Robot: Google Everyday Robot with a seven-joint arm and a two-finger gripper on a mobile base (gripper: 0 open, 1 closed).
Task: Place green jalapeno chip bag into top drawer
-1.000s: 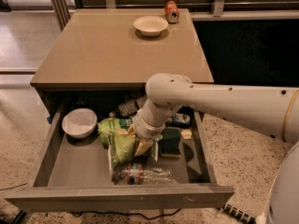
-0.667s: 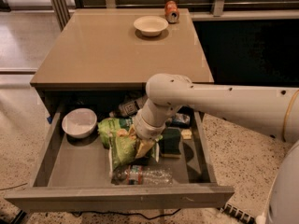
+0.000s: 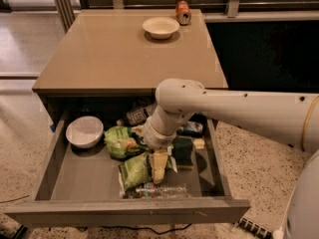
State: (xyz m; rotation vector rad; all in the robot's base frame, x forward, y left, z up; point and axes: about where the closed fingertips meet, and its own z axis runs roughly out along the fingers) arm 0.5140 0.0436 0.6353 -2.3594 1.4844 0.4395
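The top drawer (image 3: 124, 212) stands pulled open under the taupe cabinet top. The green jalapeno chip bag (image 3: 133, 171), light green and crinkled with a white end strip, lies in the drawer's front middle. My gripper (image 3: 159, 165) is down inside the drawer, right beside the bag's right edge and touching or nearly touching it. The wrist (image 3: 160, 129) hides the drawer's middle behind it.
In the drawer lie a white bowl (image 3: 84, 131), a darker green pouch (image 3: 118, 141), a clear plastic bottle (image 3: 158, 190), a dark green sponge (image 3: 183, 151) and a dark can (image 3: 135, 115). On the cabinet top stand a white bowl (image 3: 160, 27) and an orange can (image 3: 183, 12).
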